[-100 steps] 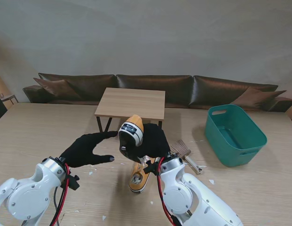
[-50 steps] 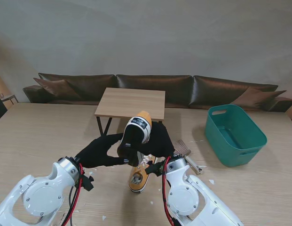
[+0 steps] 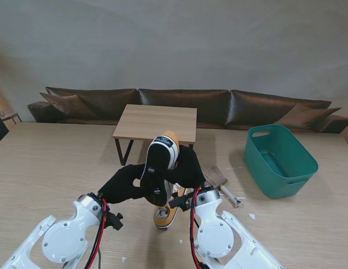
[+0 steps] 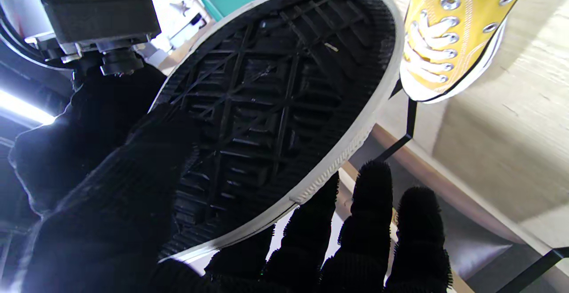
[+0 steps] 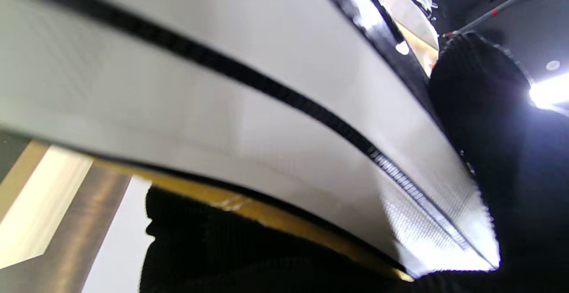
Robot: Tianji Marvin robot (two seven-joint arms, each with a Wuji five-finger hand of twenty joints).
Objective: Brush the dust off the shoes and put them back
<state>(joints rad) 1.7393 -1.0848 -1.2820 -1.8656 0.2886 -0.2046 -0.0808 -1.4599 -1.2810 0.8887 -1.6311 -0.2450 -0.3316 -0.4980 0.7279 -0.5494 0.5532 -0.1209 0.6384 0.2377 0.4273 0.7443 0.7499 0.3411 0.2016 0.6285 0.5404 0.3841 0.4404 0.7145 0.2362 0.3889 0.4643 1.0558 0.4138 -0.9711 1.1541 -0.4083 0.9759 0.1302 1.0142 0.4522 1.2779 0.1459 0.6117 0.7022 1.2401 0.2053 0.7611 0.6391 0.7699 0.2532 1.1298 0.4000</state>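
My right hand (image 3: pixel 186 166) is shut on a yellow sneaker (image 3: pixel 160 163) and holds it in the air, its black sole (image 4: pixel 275 97) turned toward me. My left hand (image 3: pixel 127 184) is open around the sneaker's lower end: its thumb lies on the sole and the fingers (image 4: pixel 373 222) reach past the white rim. In the right wrist view the sneaker's white rubber side (image 5: pixel 222 106) fills the picture next to my black glove (image 5: pixel 489 128). The second yellow sneaker (image 3: pixel 165 214) (image 4: pixel 453 30) lies on the table under the raised one. A brush (image 3: pixel 217 179) rests on the table right of my hands.
A teal basket (image 3: pixel 281 161) stands at the right. A small wooden side table (image 3: pixel 157 122) on black legs is just beyond the shoes, with a brown sofa (image 3: pixel 179 103) behind it. White scraps (image 3: pixel 252 216) are scattered on the table near my arms.
My left hand has moved right, from apart and spread to touching the raised sneaker's sole. The right hand has tipped the sneaker so the sole faces me more.
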